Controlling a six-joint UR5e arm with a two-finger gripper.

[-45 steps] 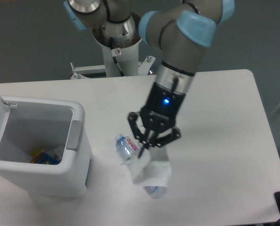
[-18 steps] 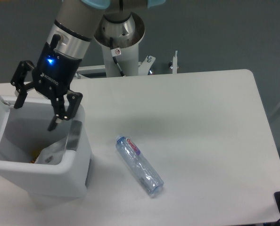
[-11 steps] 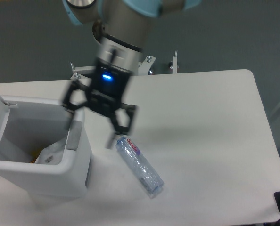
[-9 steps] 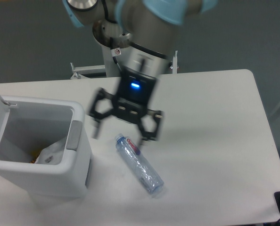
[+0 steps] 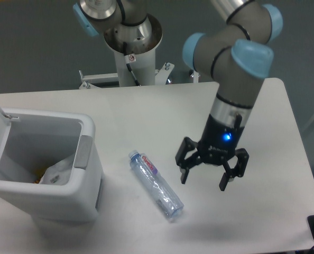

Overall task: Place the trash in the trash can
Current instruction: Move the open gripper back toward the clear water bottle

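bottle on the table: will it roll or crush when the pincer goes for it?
The bottle lies on its side on the flat table, so a nudge across its axis would likely roll it. It looks clear and empty, so probably light and easily shoved. The thin walls may dent under a firm squeeze. The open pincer hangs to its right, not touching it.

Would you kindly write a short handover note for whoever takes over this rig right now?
Gripper: open, empty, above the table to the right of the bottle.
Clear plastic bottle with blue cap and red-and-white label: lying on the white table, between bin and gripper, untouched.
Crumpled translucent white wrapper: inside the white rectangular trash can, lid open.
Done: wrapper binned.
Left: grasp the bottle and drop it in the can.
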